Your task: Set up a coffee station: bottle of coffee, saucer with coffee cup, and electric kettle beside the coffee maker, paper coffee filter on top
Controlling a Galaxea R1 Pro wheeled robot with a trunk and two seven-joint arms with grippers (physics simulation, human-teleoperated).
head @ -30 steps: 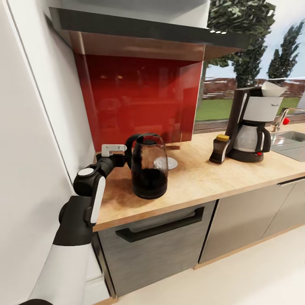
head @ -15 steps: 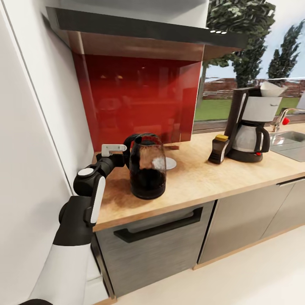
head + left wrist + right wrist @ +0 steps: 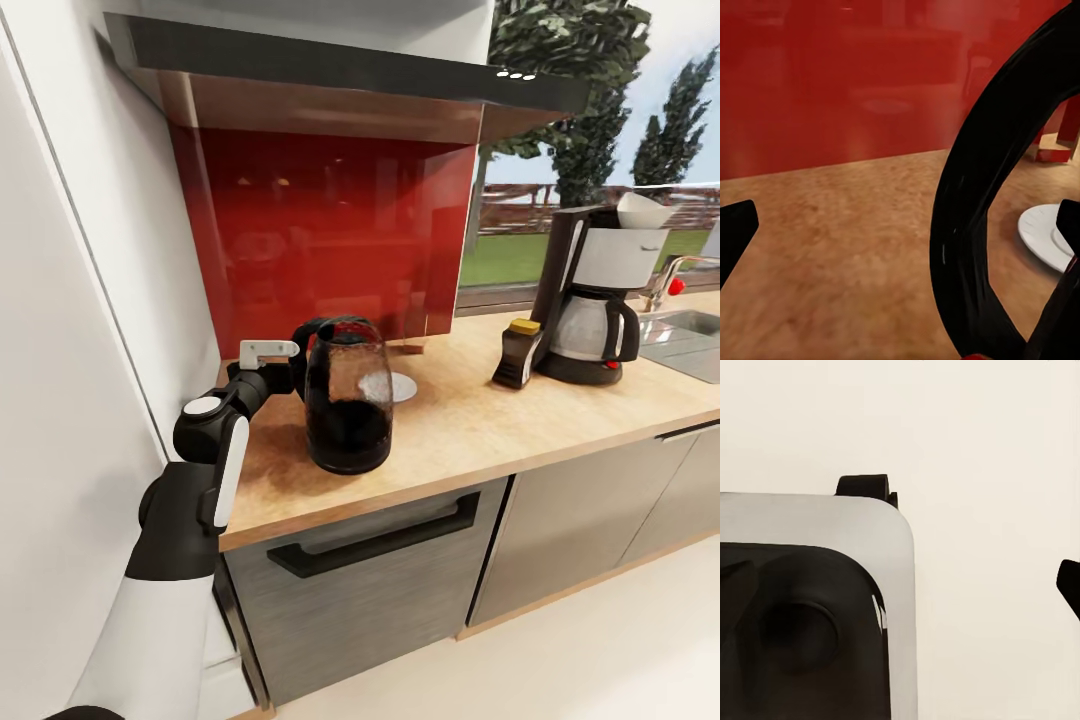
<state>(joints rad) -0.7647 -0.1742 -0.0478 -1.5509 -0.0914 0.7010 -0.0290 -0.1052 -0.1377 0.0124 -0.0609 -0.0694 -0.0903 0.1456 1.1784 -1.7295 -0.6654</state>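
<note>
Head view: left end effector (image 3: 296, 372) is open around bulbous dark-glass electric kettle's handle

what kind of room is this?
A simulated home kitchen, by the look of it: light wood kitchen countertop over grey cabinet fronts, a sink with a tap, and a coffee maker and electric kettle on the worktop.

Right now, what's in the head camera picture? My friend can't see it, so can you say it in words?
The robot's left arm reaches to the black handle of a dark glass kettle standing on a wooden countertop in front of a red wall panel. Farther right stand a coffee maker with a white paper filter on top and a small yellow-lidded jar beside it. A white saucer lies behind the kettle.
</note>
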